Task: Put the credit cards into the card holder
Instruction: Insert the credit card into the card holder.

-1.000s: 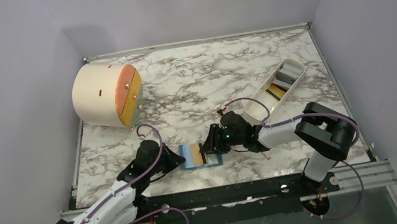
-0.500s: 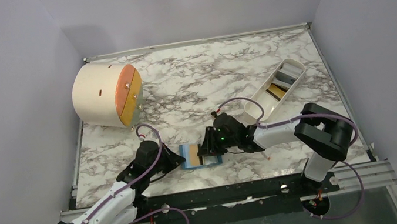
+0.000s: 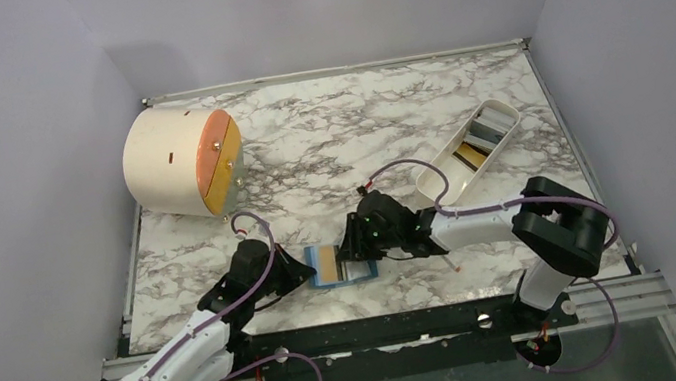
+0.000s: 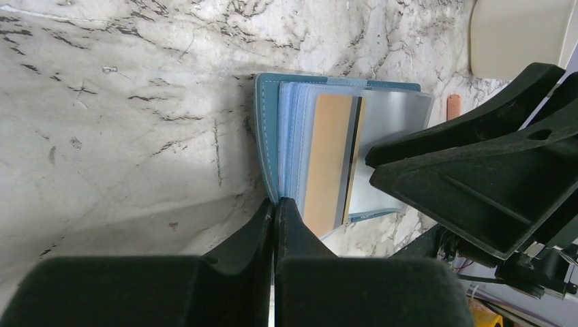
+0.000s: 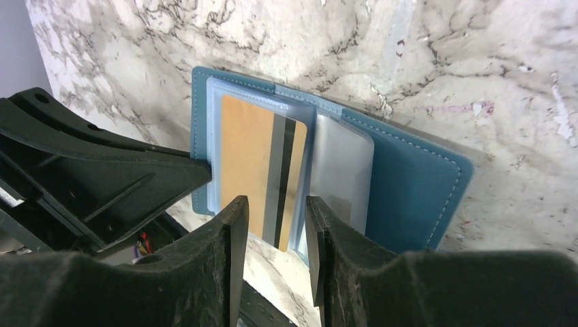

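The teal card holder lies open near the table's front edge, its clear sleeves showing. A gold credit card with a dark stripe sits in one sleeve, and its near end sticks out. My right gripper is open, its fingers either side of that end without touching it. My left gripper is shut on the holder's left cover edge. More credit cards stand in the white tray.
The white oblong tray lies at the right, behind my right arm. A cream cylinder with an orange lid lies on its side at the back left. A thin white-and-red stick is by the right forearm.
My right gripper has slid a little to the left over the card holder, and the gold card sits further in. The left arm has not moved.
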`<state>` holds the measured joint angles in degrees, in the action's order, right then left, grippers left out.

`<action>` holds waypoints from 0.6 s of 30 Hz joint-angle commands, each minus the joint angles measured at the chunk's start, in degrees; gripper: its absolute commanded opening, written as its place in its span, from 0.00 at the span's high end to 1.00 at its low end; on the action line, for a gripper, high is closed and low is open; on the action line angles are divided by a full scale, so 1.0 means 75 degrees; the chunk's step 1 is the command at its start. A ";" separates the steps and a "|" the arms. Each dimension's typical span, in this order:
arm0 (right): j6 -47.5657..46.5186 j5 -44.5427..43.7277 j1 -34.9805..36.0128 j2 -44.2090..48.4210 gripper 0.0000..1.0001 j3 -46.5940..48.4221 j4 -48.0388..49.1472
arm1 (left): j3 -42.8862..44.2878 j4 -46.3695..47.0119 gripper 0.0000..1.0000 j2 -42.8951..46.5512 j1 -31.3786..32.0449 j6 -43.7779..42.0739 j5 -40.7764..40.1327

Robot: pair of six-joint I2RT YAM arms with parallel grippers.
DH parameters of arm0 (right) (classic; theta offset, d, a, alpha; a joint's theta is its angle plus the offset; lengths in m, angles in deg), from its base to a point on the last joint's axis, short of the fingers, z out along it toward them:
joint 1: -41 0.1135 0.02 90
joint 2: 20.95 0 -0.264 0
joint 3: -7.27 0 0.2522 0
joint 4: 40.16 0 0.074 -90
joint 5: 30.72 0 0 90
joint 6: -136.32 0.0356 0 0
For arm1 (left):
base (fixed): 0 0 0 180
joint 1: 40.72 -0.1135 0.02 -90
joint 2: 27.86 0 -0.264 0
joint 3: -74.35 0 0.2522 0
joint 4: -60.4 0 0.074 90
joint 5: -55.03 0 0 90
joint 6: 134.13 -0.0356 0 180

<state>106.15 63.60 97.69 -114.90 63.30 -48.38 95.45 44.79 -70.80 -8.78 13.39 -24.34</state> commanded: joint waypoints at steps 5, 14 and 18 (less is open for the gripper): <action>-0.0316 -0.0121 0.0052 -0.0258 0.66 0.0383 -0.0019 | -0.0029 0.0003 1.00 0.0143 -0.0005 -0.0099 0.0227; -0.0403 0.0314 0.0053 -0.0592 0.69 0.0420 0.0621 | 0.0018 -0.0021 1.00 0.0328 -0.0005 -0.0110 0.0230; -0.0649 0.0463 0.0043 -0.0483 0.72 0.0297 0.0914 | 0.0035 -0.0036 1.00 0.0367 -0.0005 -0.0161 0.0232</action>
<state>103.64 64.89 97.67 -118.79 65.92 -46.26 95.45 44.66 -68.79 -8.78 12.99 -23.82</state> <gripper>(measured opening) 0.290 0.018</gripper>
